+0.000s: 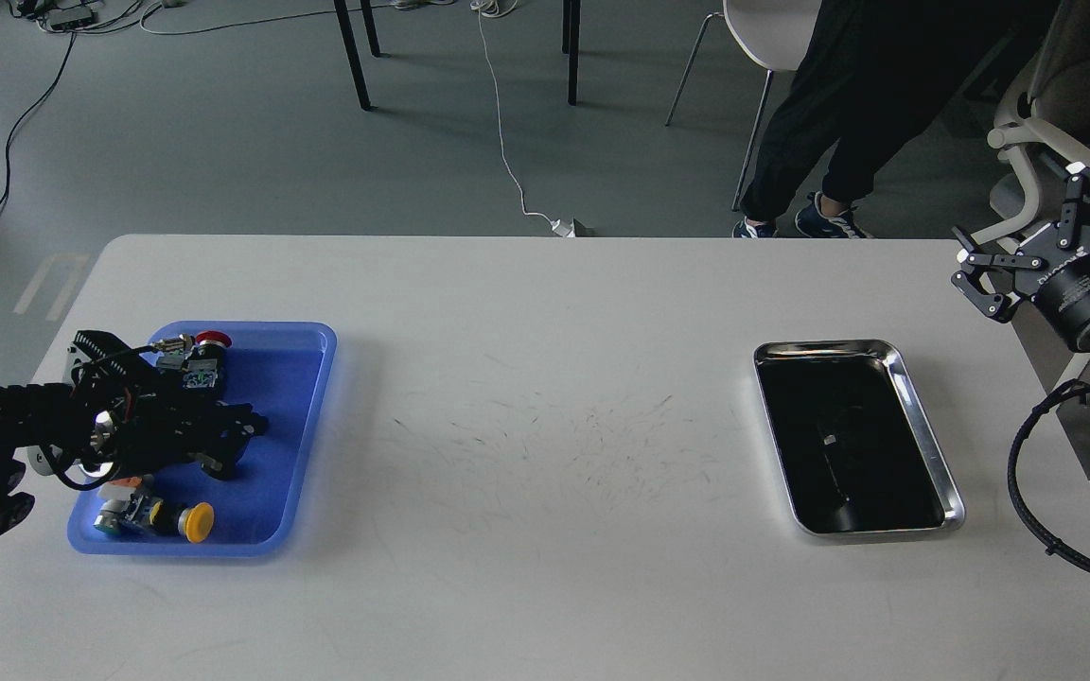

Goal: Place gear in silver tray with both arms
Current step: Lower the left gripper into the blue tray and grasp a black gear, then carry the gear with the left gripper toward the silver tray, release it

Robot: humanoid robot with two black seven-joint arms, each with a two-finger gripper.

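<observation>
The silver tray (926,430) lies on the right of the white table, its dark bottom bare. My left gripper (235,441) reaches low into the blue plastic tray (294,426) on the left, its dark fingers close together over the tray floor. I cannot make out a gear; it may be hidden under or between the fingers. My right gripper (1028,222) hangs above the table's far right edge, beyond the silver tray, with its fingers spread wide and nothing in them.
The blue tray also holds a red push-button (212,340) at its far end and a yellow push-button (193,521) at its near end. A standing person's legs (829,142) and chairs are behind the table.
</observation>
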